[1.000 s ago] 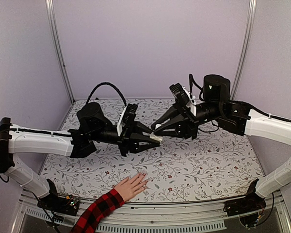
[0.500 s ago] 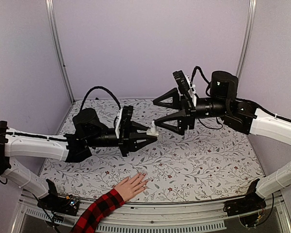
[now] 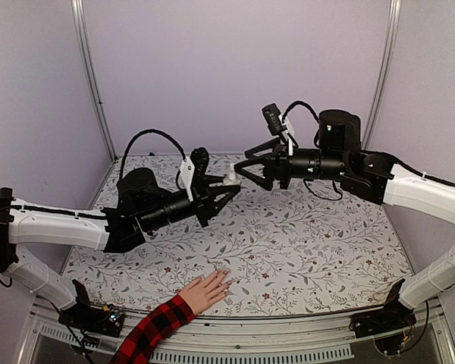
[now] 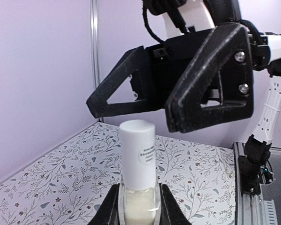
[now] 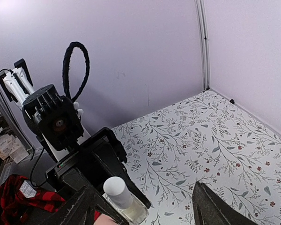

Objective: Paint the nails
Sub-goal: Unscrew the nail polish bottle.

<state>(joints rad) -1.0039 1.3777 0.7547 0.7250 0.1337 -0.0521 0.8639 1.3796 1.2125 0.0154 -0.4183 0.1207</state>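
The left gripper [image 3: 229, 187] clamps a small clear white-capped bottle [image 4: 137, 161]; the right gripper [image 3: 241, 165] gapes by its cap, apparently without touching; pale glossy fingernails [image 3: 224, 274] lie below.

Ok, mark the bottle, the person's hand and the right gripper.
bottle [image 4: 137, 159]: left wrist view, on its white cap.
hand [image 3: 207, 290]: top external view, back of the hand.
right gripper [image 4: 131, 111]: left wrist view, midway between its fingertips.

The small bottle [image 4: 139, 206] is clear glossy glass with a smooth matt white plastic cap [image 4: 137, 150]. The right gripper's fingers [image 4: 201, 70] are grainy matt black plastic. The sleeve [image 3: 155, 327] is plaid cloth.
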